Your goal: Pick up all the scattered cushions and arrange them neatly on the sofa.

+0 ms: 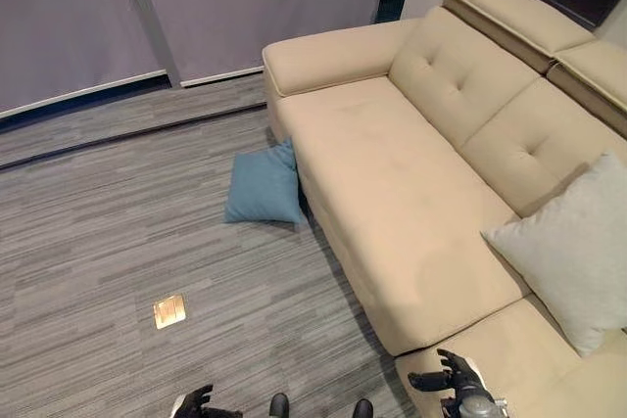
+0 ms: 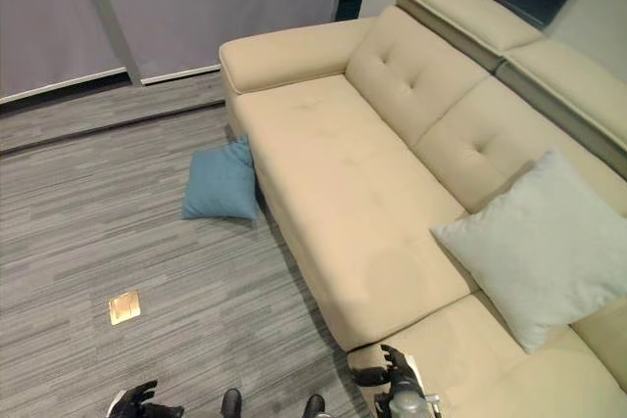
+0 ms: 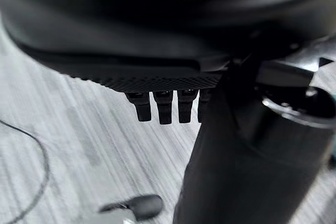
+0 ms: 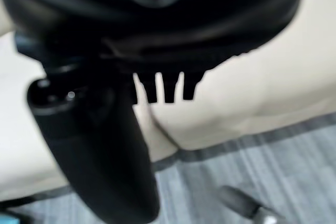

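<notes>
The sofa (image 1: 411, 183) is a pale beige all over, its back stitched into a buttoned, tufted pattern and its seat plain. One cushion (image 1: 265, 186) is a dusty blue, plain with no print. The other cushion (image 1: 578, 247) is a light grey, perhaps faintly greenish, and also plain. The floor (image 1: 108, 232) is grey with fine streaks of lighter and darker grey running in narrow lines. A small brass-coloured plate (image 1: 169, 311) is set into it. The curtain (image 1: 196, 2) is a flat greyish mauve.
</notes>
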Controlling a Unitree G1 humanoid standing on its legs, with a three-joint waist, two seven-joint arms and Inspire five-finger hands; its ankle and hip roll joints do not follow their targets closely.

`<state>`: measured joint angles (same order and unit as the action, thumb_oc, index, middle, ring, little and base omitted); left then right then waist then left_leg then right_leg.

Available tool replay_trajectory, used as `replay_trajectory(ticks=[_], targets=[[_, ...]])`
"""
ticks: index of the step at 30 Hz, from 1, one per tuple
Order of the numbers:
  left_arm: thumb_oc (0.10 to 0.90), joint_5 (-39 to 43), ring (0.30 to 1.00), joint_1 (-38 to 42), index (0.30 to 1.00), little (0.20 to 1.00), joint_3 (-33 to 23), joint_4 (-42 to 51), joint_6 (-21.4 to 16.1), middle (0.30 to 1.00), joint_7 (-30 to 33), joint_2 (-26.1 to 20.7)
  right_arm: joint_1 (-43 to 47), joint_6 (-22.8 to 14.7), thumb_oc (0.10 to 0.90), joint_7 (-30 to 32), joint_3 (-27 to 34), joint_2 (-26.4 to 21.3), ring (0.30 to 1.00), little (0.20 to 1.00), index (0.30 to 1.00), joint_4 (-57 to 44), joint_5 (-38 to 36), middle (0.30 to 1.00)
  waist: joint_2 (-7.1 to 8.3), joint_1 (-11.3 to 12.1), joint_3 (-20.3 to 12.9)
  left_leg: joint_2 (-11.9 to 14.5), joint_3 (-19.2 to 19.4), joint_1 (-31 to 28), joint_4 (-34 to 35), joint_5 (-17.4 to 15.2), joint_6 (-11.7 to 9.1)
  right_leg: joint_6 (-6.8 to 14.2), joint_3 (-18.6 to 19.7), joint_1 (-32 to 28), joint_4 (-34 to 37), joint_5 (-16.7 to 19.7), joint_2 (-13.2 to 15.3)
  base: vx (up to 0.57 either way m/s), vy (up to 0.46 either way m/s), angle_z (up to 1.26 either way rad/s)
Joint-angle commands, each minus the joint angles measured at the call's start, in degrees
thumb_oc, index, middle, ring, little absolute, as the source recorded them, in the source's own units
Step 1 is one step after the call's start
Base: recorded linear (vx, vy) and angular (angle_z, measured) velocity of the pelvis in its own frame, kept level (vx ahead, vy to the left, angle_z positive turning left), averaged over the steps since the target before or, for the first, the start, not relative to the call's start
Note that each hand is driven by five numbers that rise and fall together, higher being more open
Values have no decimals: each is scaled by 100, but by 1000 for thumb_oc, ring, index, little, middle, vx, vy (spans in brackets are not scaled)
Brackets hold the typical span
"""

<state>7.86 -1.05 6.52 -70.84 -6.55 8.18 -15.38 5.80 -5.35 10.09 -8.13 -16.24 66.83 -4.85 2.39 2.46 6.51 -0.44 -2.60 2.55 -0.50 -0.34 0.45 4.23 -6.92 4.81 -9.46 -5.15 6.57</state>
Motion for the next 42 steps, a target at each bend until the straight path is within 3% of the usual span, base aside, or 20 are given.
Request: replay_trajectory(ticks=[1,4,7,8,9,11,13,15,19,22,25,28,30,35,38,39,42], targets=[[800,-46,900,149,900,900,-57,18,-202,900,58,-23,33,-152,800,62,-142,-55,900,900,900,-65,-6,900,260,-5,-74,-294,-262,82,-17,-311,-174,88,-63,80,641,349,-405,80,-78,89],[800,88,900,145,900,900,-79,85,-219,900,42,-12,-13,-146,800,60,-133,-58,900,900,900,-4,4,900,303,6,-73,-372,-351,181,-286,-420,-217,86,-226,-24,730,340,-369,52,-63,65],[800,240,900,129,900,900,-127,137,-230,900,40,28,-31,-162,800,78,-66,-105,900,900,900,5,-6,900,345,6,33,-372,-153,439,-869,-588,-326,53,-470,-161,769,287,-276,-11,-30,74],[800,267,900,87,900,900,-142,124,-207,900,31,54,-65,-144,800,103,-16,-110,900,900,900,55,-9,900,359,6,75,-171,333,606,-1060,-565,-361,44,-682,-306,849,244,-211,-11,3,61],[800,266,900,86,900,900,-142,125,-206,900,31,54,-65,-145,800,103,-16,-110,900,900,900,56,-9,900,358,5,69,-169,332,620,-1074,-572,-361,43,-683,-300,850,245,-214,-1,13,87],[800,188,900,49,900,900,-109,118,-182,900,19,42,-85,-114,800,141,-17,-101,900,900,900,116,-23,900,390,32,25,65,787,898,-980,-385,-307,54,-885,-456,993,197,-196,120,50,65],[800,186,900,43,900,900,-110,100,-177,900,33,4,-100,-87,800,166,-38,-57,900,900,900,134,-38,900,440,112,30,172,918,1221,-966,-180,-334,23,-912,-576,1025,98,-211,186,71,35],[800,122,900,10,900,900,-148,24,-143,900,9,-9,-141,-76,800,156,-28,-4,900,900,900,162,5,900,426,144,-57,173,892,1039,-629,-124,-315,38,-936,-673,1001,1,-247,239,135,40],[800,84,900,-14,900,900,-234,6,-125,900,13,-87,-131,-42,800,132,-57,96,900,900,900,152,118,900,452,123,-153,37,809,706,-318,-115,-202,126,-874,-591,417,-40,-70,160,143,-4],[800,156,900,22,900,900,-294,96,-136,900,24,-185,-65,-11,800,122,-110,135,900,900,900,79,172,900,377,116,-96,-6,806,445,-212,-188,-57,232,-779,-286,-445,23,113,97,160,-13],[800,176,900,61,900,900,-269,168,-175,900,38,-246,-11,-42,800,111,-145,179,900,900,900,-1,174,900,308,51,-71,-34,735,260,-169,-270,16,282,-500,56,-935,195,109,87,103,-8],[800,167,900,77,900,900,-217,205,-205,900,51,-234,43,-45,800,109,-201,153,900,900,900,-47,199,900,235,-44,-53,-77,591,68,-83,-324,30,237,-171,325,-634,233,-39,118,19,13],[800,116,900,141,900,900,-160,142,-208,900,64,-219,79,-40,800,107,-206,103,900,900,900,-28,171,900,272,-158,-34,-164,489,-7,-83,-360,11,315,38,391,-22,405,-102,105,-30,22],[800,33,900,107,900,900,-143,71,-201,900,47,-145,67,-24,800,106,-254,98,900,900,900,-3,284,900,315,-174,-66,-198,426,-102,-74,-416,-23,333,39,302,261,574,-111,68,-48,26],[800,-109,900,30,900,900,-107,-1,-167,900,-21,-83,-9,-20,800,104,-249,80,900,900,900,98,291,900,330,-163,-252,-190,454,-216,120,-373,-72,303,20,-47,688,580,-171,104,-51,2],[800,-265,900,6,900,900,-192,-487,180,900,-424,31,4,280,800,-452,-240,-97,900,900,900,553,154,900,54,-348,-542,-48,513,-542,550,-212,-321,197,-243,-773,1347,450,-282,81,-48,4],[800,-257,900,20,900,900,-158,-434,172,900,-416,39,30,291,800,-457,-249,-115,900,900,900,531,148,900,60,-334,-533,-45,498,-540,550,-211,-324,194,-260,-784,1349,443,-285,22,-27,9]])
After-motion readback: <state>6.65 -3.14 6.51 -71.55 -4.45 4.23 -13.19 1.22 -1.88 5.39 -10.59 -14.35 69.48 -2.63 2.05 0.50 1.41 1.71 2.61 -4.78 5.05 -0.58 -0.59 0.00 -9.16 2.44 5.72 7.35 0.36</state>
